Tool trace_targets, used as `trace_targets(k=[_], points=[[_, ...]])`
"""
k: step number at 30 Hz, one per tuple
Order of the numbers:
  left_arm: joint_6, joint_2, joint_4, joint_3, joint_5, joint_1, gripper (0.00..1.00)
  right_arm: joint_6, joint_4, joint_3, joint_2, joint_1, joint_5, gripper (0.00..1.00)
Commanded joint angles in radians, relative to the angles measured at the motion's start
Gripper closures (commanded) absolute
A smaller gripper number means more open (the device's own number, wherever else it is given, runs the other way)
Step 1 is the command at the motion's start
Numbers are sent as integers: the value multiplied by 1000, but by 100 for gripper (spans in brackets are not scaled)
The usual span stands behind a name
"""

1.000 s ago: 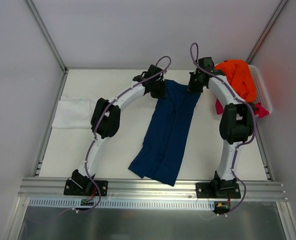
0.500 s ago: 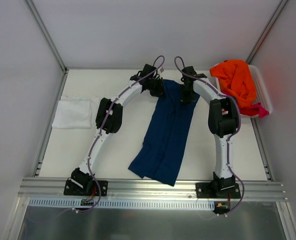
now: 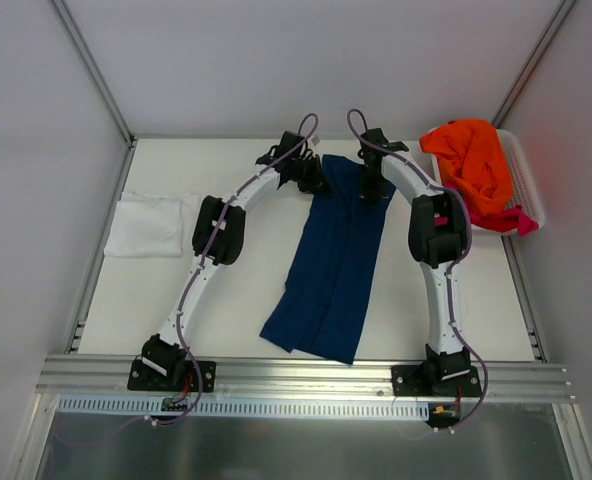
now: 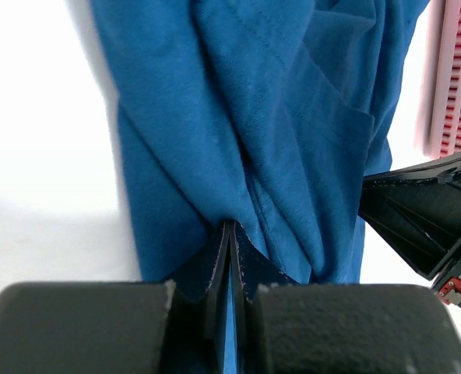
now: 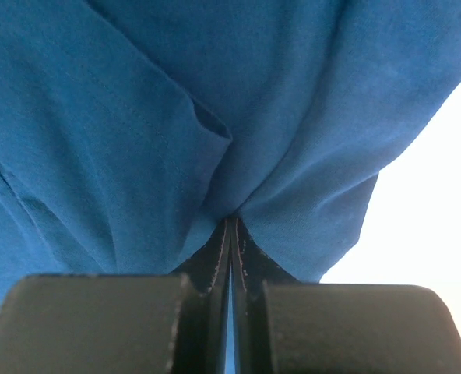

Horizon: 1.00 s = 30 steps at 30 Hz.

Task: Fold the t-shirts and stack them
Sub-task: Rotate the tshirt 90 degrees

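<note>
Four shirts in view. Which one is being worked, and where does it lie? [Obs.]

Entry: the navy t-shirt [image 3: 334, 265]. It lies as a long narrow strip down the middle of the top view, from upper centre to lower centre of the table [image 3: 226, 290], with its sides turned in lengthwise. I cannot tell whether its upper end is lifted or lying flat. [Arm]

State of the jaws? [Obs.]

Both are pinched fully together on cloth. My left gripper [image 4: 229, 230] holds a gather of navy fabric at the bottom centre of its wrist view, and my right gripper [image 5: 230, 226] holds the same in its own. In the top view they sit close together at the strip's upper end, one toward each corner. My judgement of the reason: with two corners held level, the whole strip can be dragged straight back from the table's near edge. [Arm]

And the rest? [Obs.]

The white t-shirt [image 3: 146, 225] lies folded at the left edge, well apart, and is probably the base of the stack. The orange t-shirt [image 3: 471, 165] and magenta-pink t-shirt [image 3: 516, 222] are heaped unfolded in the basket [image 3: 529, 190] at upper right. Risk noted: an uneven pull would skew the strip. [Arm]
</note>
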Motion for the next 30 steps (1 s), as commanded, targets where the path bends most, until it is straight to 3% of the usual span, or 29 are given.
trace_targets(k=[1, 13, 19, 23, 27, 28, 29, 30], points=[[-38, 3, 24, 33, -11, 40, 100, 11, -50, 97, 73, 10, -18, 99], [-90, 3, 52, 34, -24, 152, 100, -4, -62, 390, 248, 10, -280, 99], [-118, 11, 95, 43, -11, 187, 100, 0, 36, 397, 265, 9, -446, 99], [-119, 9, 124, 46, -10, 190, 100, -13, 77, 382, 254, 10, -437, 99], [-109, -20, 144, 45, -2, 190, 100, -27, 214, 230, 153, 12, -386, 100], [-95, -29, 148, 45, -4, 189, 100, -52, 232, 211, 107, 9, -356, 97], [-87, -41, 151, 43, -7, 190, 100, -67, 254, 204, 90, 10, -345, 79], [-80, -72, 153, 42, -16, 189, 100, -93, 256, 213, 76, 10, -334, 68]])
